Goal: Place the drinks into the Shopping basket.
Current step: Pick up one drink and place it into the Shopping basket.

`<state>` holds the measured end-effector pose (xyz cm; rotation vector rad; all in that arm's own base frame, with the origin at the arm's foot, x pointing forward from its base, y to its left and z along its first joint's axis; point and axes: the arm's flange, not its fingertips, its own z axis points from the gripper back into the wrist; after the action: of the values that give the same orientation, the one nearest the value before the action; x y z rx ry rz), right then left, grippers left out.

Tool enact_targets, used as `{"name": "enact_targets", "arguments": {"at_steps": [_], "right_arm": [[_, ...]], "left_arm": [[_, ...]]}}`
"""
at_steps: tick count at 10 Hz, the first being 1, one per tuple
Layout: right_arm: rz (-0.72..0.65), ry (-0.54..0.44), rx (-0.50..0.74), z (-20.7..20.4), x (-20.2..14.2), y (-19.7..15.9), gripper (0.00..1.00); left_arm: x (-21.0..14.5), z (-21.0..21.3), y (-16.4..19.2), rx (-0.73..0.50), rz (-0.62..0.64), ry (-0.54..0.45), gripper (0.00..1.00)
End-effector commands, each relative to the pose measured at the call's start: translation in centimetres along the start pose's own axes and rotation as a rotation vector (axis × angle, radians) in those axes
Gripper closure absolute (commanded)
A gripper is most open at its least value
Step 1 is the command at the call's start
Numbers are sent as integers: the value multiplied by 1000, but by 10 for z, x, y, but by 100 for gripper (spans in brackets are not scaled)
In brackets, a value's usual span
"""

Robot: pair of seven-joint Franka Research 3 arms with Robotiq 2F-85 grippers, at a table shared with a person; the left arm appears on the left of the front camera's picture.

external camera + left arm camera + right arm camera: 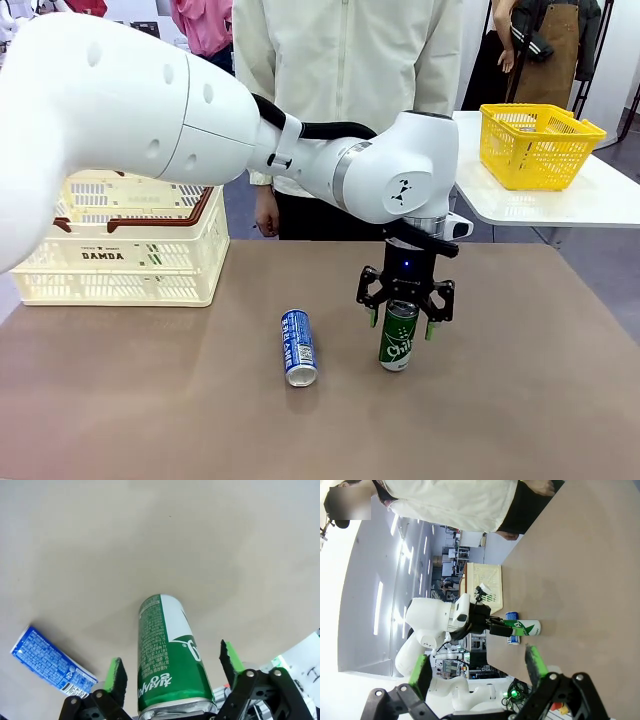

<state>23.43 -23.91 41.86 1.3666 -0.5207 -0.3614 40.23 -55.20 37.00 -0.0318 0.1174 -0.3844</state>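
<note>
Loosely, left end effector [402, 326] straddles the upright green can [398, 346].

A wide brown matte tabletop [150, 420] is spreading across the foreground, taking soft, even light. Behind it on the right, a white rounded table [590, 205] is standing on a grey floor [610, 265] and carrying 1 small yellow mesh plastic basket [540, 145]. In the right wrist view, long white ceiling light strips [377, 607] are glowing over a bright open room with distant desks.
</note>
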Motion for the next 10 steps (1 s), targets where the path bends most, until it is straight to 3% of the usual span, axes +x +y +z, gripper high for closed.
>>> {"name": "enact_targets", "arguments": {"at_steps": [1, 8, 10], "right_arm": [[21, 7, 5, 2, -1, 0, 0], [21, 7, 5, 2, -1, 0, 0], [21, 7, 5, 2, -1, 0, 0]], "left_arm": [[-3, 3, 1, 33, 3, 11, 100], [-13, 7, 2, 17, -30, -34, 100], [-51, 54, 12, 6, -88, -118, 100]]}}
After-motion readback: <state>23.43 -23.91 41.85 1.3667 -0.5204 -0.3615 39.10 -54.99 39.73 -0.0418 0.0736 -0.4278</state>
